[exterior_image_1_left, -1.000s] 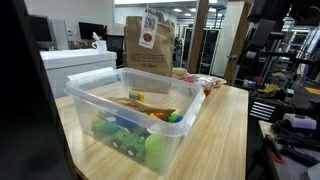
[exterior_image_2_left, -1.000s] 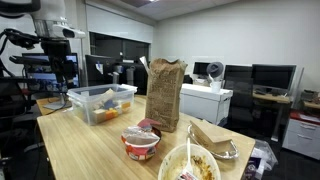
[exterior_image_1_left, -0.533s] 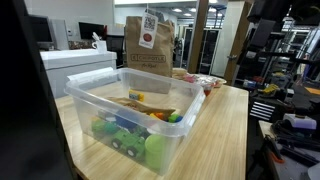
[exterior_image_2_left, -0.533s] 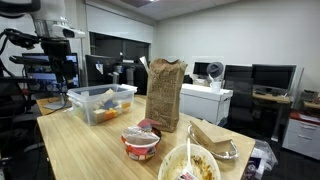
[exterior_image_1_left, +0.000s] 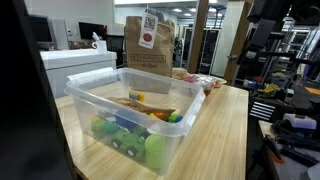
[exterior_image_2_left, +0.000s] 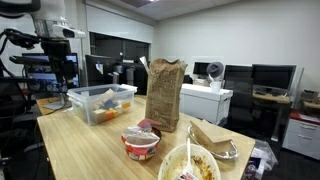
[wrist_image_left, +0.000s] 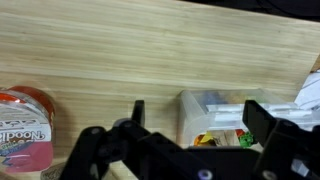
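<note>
Big wooden table (wrist_image_left: 150, 50) fills the whole wrist view, and it carries the bin, paper bag and food containers in both exterior views too. Next biggest is the clear plastic bin (wrist_image_left: 215, 100), and that's what sits under the pincer (wrist_image_left: 200, 118). It shows in the gap between the two fingers, a bit toward 3 o'clock, well below them. The pincer is spread wide open with nothing in it and isn't touching the bin. In an exterior view the brown paper bag (exterior_image_2_left: 165, 95) stands upright with the bin (exterior_image_2_left: 85, 108) off at its 9 o'clock. A red-lidded bowl (wrist_image_left: 25, 135) sits at about 8 o'clock from the pincer, well apart from the bin. Down in the bin there are green toys (exterior_image_1_left: 125, 132) piled with some orange bits.
</note>
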